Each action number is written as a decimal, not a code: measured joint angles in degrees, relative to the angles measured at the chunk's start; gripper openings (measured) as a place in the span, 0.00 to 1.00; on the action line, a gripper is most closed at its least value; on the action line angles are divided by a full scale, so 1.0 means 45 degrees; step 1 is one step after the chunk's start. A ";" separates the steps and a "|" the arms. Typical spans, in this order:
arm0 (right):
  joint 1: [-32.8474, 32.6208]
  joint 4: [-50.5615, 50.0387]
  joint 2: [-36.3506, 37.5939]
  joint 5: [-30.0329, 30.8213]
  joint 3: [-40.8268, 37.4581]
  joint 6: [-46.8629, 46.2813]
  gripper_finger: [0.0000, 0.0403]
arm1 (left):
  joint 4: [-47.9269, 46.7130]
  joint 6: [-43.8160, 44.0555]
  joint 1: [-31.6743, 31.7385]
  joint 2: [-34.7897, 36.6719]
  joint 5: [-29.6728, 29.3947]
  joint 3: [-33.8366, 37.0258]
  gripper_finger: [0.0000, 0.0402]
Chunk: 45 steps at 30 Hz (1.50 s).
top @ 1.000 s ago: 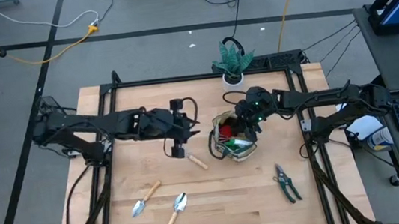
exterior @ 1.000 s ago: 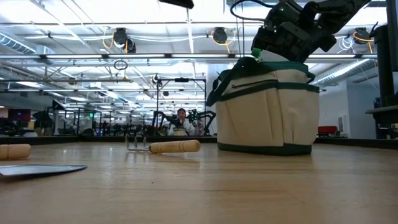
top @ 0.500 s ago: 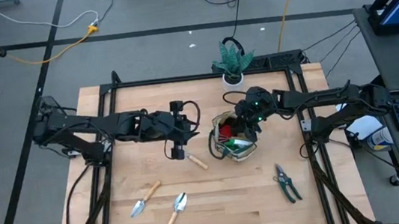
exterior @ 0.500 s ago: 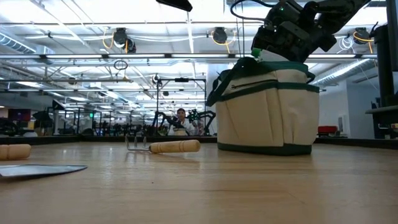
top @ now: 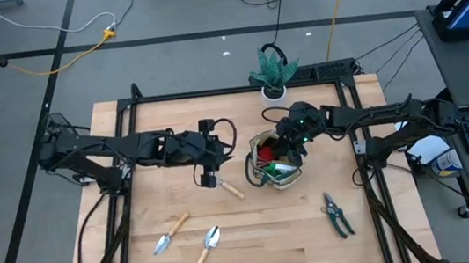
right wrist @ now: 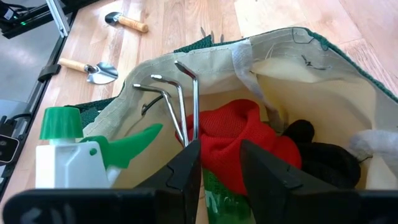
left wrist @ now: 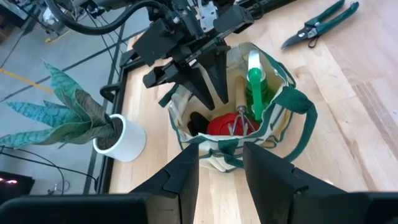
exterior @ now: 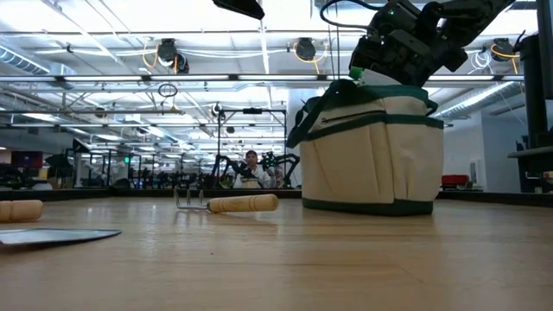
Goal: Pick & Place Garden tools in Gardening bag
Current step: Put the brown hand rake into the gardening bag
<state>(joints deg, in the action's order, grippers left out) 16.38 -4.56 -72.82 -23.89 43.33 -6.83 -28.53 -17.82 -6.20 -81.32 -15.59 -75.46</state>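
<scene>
The tan gardening bag stands upright on its base mid-table and also shows in the low view. Inside it are a red piece, a pronged metal tool, a green-and-white spray bottle and a dark piece. My right gripper is open over the bag's mouth, its fingers pointing down into it. My left gripper is open and empty, raised left of the bag. A wooden-handled rake lies flat left of the bag. Two trowels and the shears lie nearer the front.
A green plant in a white pot stands behind the bag at the far edge. The dark metal frame runs along the table's sides. Bare wood lies between the trowels and the shears. A person shows far behind the table.
</scene>
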 joint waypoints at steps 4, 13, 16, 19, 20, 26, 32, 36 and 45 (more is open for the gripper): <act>0.0000 0.0000 0.0000 0.0001 0.0000 0.0000 0.25 | 0.0016 0.0088 -0.0085 0.0003 0.0000 0.0000 0.33; 0.0000 0.0000 0.0000 -0.0002 0.0000 0.0000 0.25 | -0.0025 -0.0029 -0.0917 0.0870 -0.1009 -0.0005 0.33; 0.0000 0.0000 0.0000 -0.0002 0.0000 0.0000 0.25 | -0.0053 0.0001 -0.1078 0.1104 -0.1555 -0.0005 0.33; 0.0000 0.0000 0.0000 -0.0002 0.0000 0.0000 0.25 | -0.0044 0.0044 -0.1156 0.1266 -0.1815 -0.0005 0.33; 0.0003 0.0000 0.0000 -0.0001 0.0000 0.0003 0.25 | -0.0070 0.0075 -0.1173 0.1349 -0.1908 -0.0005 0.33; 0.0000 0.0118 0.0000 0.0002 0.0000 0.0035 0.25 | -0.1058 0.0717 -0.1297 0.2070 -0.2351 -0.0005 0.33; 0.0001 0.0192 0.0005 -0.0010 0.0000 0.0015 0.25 | -0.3288 0.2599 -0.1308 0.2646 -0.2346 -0.0005 0.33; 0.0027 0.0765 0.0061 -0.0036 0.0000 0.0001 0.25 | -0.4097 0.3401 -0.1379 0.2701 -0.2370 -0.0005 0.33; 0.0031 0.1450 0.1421 -0.0087 0.0000 -0.0192 0.25 | -0.4396 0.3711 -0.1610 0.2691 -0.2890 -0.0005 0.33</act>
<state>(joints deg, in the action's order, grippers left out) 16.52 1.97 -66.42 -24.28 43.33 -7.69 -48.31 -1.13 -13.44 -69.21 -28.60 -75.48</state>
